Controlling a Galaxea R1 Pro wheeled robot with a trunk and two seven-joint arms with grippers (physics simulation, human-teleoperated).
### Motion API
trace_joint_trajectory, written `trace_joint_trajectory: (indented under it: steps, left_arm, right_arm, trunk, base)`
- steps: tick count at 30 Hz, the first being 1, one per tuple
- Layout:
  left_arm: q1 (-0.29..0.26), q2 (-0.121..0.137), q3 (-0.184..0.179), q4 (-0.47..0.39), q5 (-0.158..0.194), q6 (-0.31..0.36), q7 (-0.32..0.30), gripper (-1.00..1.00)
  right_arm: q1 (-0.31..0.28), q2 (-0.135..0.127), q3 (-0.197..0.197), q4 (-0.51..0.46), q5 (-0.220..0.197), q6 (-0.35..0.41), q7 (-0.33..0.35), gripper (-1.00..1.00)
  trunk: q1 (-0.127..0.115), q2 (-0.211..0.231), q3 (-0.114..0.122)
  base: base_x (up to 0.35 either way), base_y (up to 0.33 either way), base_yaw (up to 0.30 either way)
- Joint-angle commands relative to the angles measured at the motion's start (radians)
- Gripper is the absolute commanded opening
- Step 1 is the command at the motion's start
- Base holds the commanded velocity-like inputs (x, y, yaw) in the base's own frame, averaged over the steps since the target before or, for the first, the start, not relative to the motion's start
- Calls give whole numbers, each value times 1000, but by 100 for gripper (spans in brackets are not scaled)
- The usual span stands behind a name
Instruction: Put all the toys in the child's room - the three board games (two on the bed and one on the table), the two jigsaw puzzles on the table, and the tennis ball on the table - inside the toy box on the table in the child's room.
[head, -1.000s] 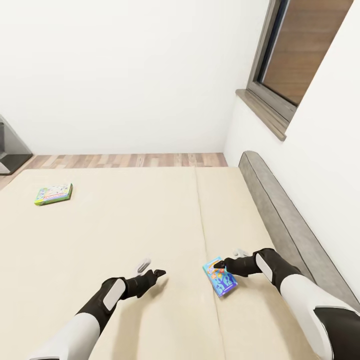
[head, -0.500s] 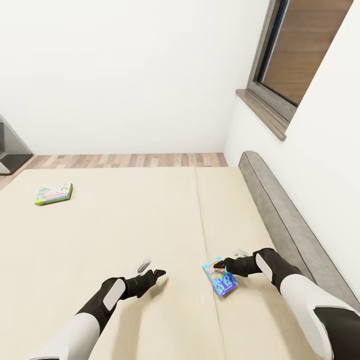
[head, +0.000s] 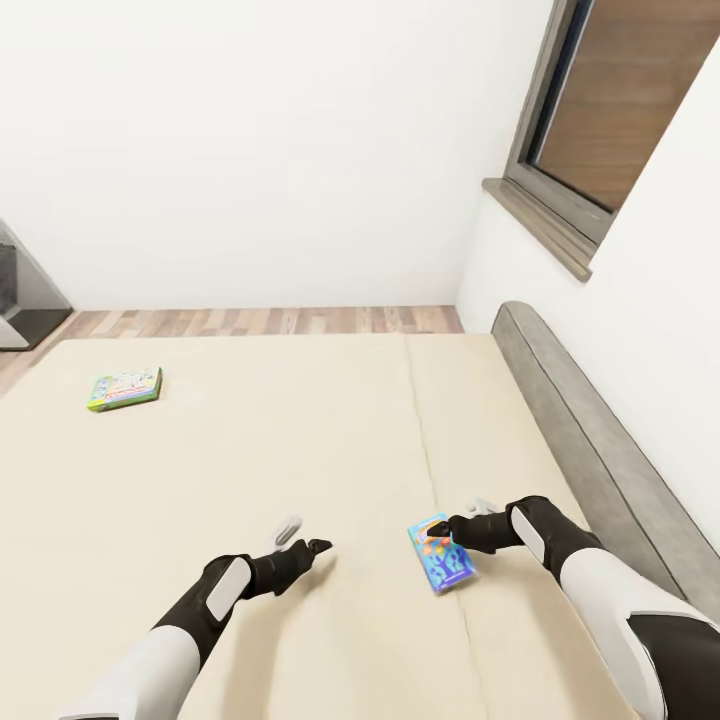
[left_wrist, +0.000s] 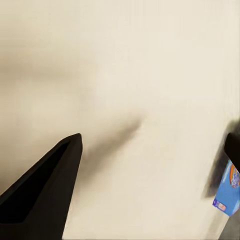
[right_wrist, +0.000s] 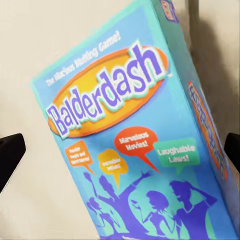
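From the head view the step in hand looks to be the carrying of the small blue board game (head: 440, 552), which is held tilted above the bed (head: 250, 450), over the mattress seam (head: 425, 430). The right gripper (head: 436, 529) sits at the box's far edge, holding it; from here I cannot tell how wide its jaws stand. To do this well, I would judge the fingers need to stay closed on the box, since a thin flat box offers little edge to catch. The left gripper (head: 305, 540) hovers low over bare mattress well on the left side of the seam, holding nothing, its fingers apart. The second game, the green-edged box (head: 125, 388), lies far off toward the bed's far left corner. The left wrist view adds a corner of the blue box and two dark fingertips (left_wrist: 45, 185) over plain mattress. The right wrist view gives what the head view cannot: the cover reads "Balderdash", and a dark fingertip (right_wrist: 10, 155) shows at each side of the box, so the claw is closed on it.
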Motion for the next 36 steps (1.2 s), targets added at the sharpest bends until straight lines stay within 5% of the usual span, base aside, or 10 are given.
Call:
trace_joint_trajectory:
  steps: [1, 36]
  left_arm:
    - [0, -1, 7, 0, -3, 7, 0, 100]
    - [0, -1, 8, 0, -4, 7, 2, 100]
  right_arm:
    - [0, 0, 1, -1, -10, 8, -2, 100]
    - [0, -1, 1, -1, -9, 9, -3, 100]
  trunk:
    - [0, 0, -1]
    - [0, 0, -1]
  base:
    - [0, 131, 0]
    - [-2, 21, 0]
